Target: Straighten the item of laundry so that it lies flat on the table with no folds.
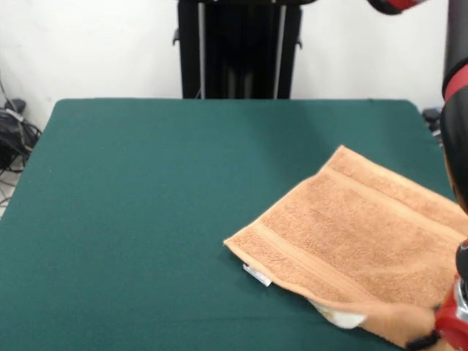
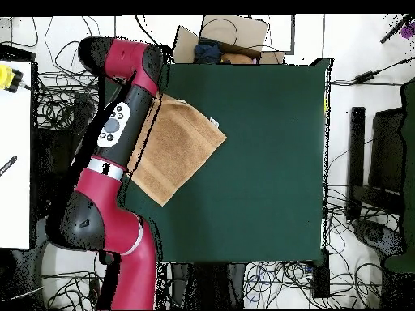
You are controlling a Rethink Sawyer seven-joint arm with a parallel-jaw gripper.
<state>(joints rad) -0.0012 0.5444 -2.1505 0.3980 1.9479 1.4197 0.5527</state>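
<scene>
The orange-tan towel [image 1: 358, 234] lies spread on the right part of the green table [image 1: 146, 205], turned at an angle, with its woven bands showing. A small white tag [image 1: 257, 275] sticks out at its near edge. The near right corner looks lifted and folded [image 1: 395, 322], with a white patch [image 1: 340, 318] under it. Part of my gripper [image 1: 450, 329] shows at the bottom right corner, right at that corner of the towel. In the overhead view the towel [image 2: 182, 146] lies at the table's [image 2: 267, 162] left edge, and my arm [image 2: 121, 129] hides its left side and the gripper.
The black pedestal [image 1: 238, 47] stands behind the table's far edge. Cables [image 1: 14, 131] lie on the floor at the left. In the overhead view a cardboard box [image 2: 223, 40] sits beyond the table's top edge and a white bench [image 2: 14, 154] stands at the left.
</scene>
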